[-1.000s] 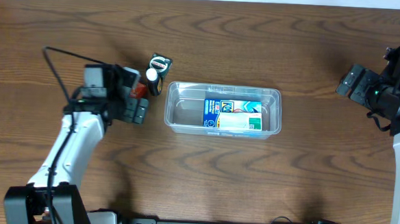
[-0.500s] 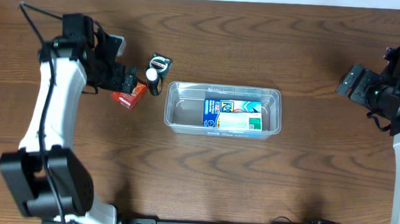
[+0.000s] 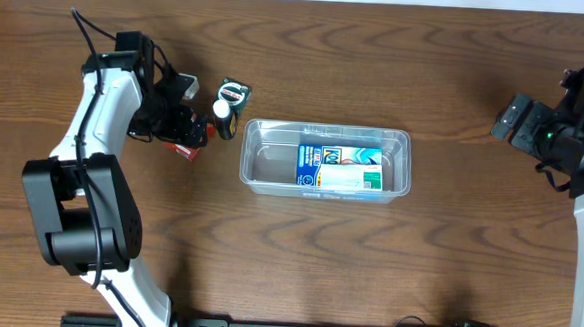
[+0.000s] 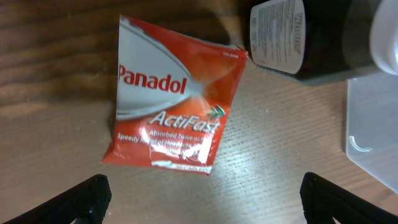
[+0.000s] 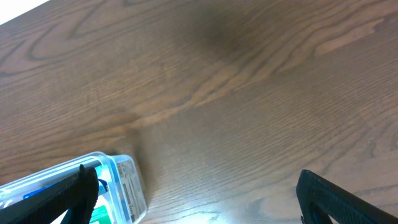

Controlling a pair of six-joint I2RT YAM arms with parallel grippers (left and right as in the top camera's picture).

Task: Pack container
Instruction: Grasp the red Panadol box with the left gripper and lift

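L gripper [image 4: 202, 196] wide over Panadol sachet [image 4: 174, 106], bottle [image 4: 311, 43] just beside

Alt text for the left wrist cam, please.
A red-and-white Panadol ActiFast sachet lies flat on the wooden table, ahead of the open fingers, untouched. A white-labelled dark bottle is at upper right, a corner of the clear container at the right edge.

red Panadol ActiFast sachet [image 4: 171, 106]: flat on wooden counter [image 3: 367, 268] | dark white-capped bottle [image 4: 311, 37]: just beside sachet | blue-and-white box [image 3: 339, 168]: well apart
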